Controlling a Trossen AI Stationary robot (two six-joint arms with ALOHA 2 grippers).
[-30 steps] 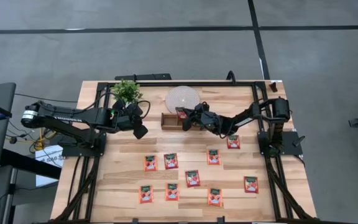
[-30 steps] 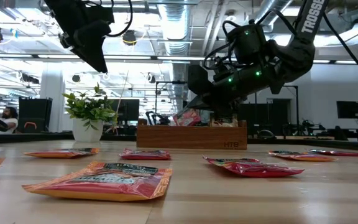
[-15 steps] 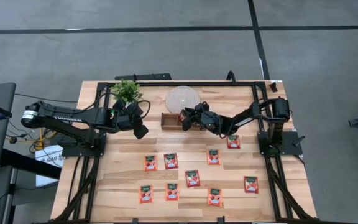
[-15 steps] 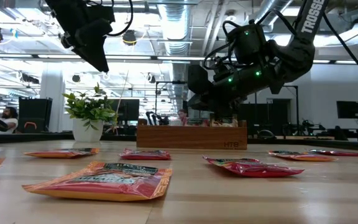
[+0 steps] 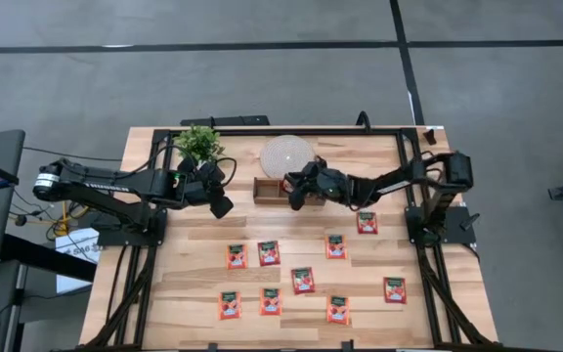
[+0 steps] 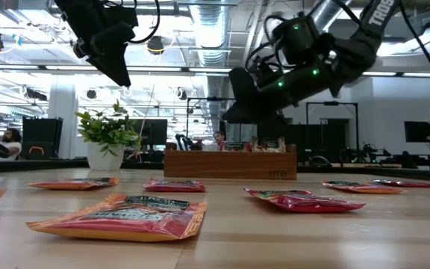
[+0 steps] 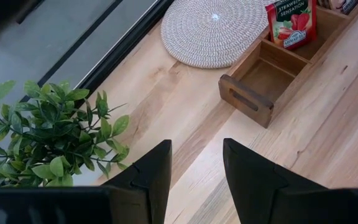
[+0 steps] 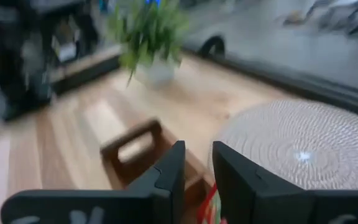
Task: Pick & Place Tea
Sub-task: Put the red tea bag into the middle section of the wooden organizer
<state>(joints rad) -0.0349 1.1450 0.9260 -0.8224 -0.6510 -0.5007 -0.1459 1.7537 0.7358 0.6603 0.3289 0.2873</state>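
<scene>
Above the wooden tray (image 5: 270,189), right claw (image 5: 295,192) slightly parted, empty; left claw (image 5: 221,206) parted.

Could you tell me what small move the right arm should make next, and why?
Probably lift the right gripper clear of the wooden tray and swing toward the flat tea packets. Its fingers look empty, one tea packet stands in a tray compartment, and many packets lie on the table.

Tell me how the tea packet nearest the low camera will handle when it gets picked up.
The tea packet lies nearly flat with slightly lifted edges, so it is probably light and floppy, sagging from one corner. Its glossy foil-like face looks slippery, so a pincer may need an edge grip. It is unlikely to roll.
</scene>
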